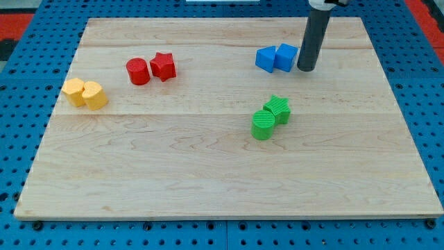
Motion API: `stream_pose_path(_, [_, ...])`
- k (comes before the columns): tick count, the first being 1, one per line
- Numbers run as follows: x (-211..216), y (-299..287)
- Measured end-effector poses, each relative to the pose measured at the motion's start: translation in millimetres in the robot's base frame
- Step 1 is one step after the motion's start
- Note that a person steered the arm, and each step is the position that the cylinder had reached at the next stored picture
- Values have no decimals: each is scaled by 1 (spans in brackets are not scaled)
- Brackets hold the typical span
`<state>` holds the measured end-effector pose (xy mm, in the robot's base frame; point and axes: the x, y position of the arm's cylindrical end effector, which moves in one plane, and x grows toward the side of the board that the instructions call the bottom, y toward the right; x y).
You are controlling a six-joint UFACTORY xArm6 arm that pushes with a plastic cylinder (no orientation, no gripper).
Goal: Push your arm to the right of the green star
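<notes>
The green star (279, 108) lies right of the board's middle, touching a green round block (263, 125) at its lower left. My tip (306, 69) rests on the board near the view's top right, above and to the right of the green star and well apart from it. It stands just right of two blue blocks (275, 58) that sit side by side.
A red cylinder (138, 71) and a red star (164, 66) sit together at the upper left. Two yellow blocks (86, 93) lie near the left edge. The wooden board (208, 173) rests on a blue pegboard surface.
</notes>
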<state>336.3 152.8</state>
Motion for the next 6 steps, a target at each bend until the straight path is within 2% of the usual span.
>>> stream_pose_path(6, [-9, 11])
